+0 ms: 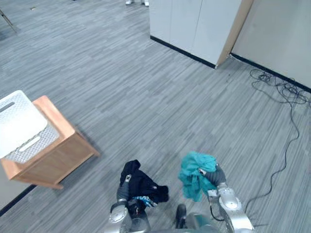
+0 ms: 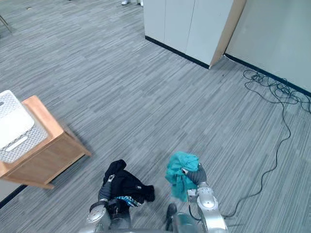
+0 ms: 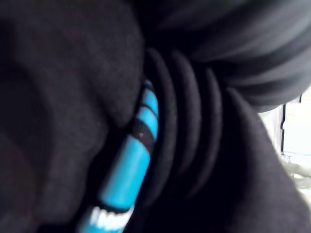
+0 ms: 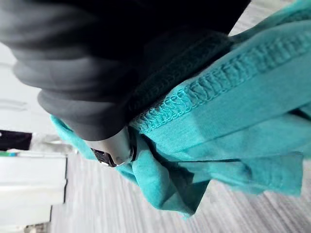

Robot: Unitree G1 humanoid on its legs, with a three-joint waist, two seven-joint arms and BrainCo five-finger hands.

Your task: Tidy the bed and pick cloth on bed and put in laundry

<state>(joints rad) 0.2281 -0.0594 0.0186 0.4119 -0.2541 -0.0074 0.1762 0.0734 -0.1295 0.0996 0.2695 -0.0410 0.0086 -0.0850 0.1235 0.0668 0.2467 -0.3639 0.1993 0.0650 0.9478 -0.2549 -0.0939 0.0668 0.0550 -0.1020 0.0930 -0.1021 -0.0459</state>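
Observation:
A bunched black garment [image 1: 142,185] with a blue and white printed band [image 3: 127,171] hangs from my left hand [image 1: 123,190], which is shut on it low in the head views. My right hand [image 1: 214,175] is shut on a crumpled teal cloth [image 1: 195,173], whose stitched hem [image 4: 228,92] lies across the hand in the right wrist view. Both cloths are held above the grey floor. A white perforated laundry basket [image 1: 20,127] stands on a low wooden table [image 1: 60,153] at the far left, well away from both hands.
Grey striped carpet floor [image 1: 146,97] stretches ahead. White cabinets [image 1: 194,26] and a wall stand at the back right, with loose black cables [image 1: 282,87] on the floor in front of them. A person's white shoes [image 1: 136,2] show at the top edge.

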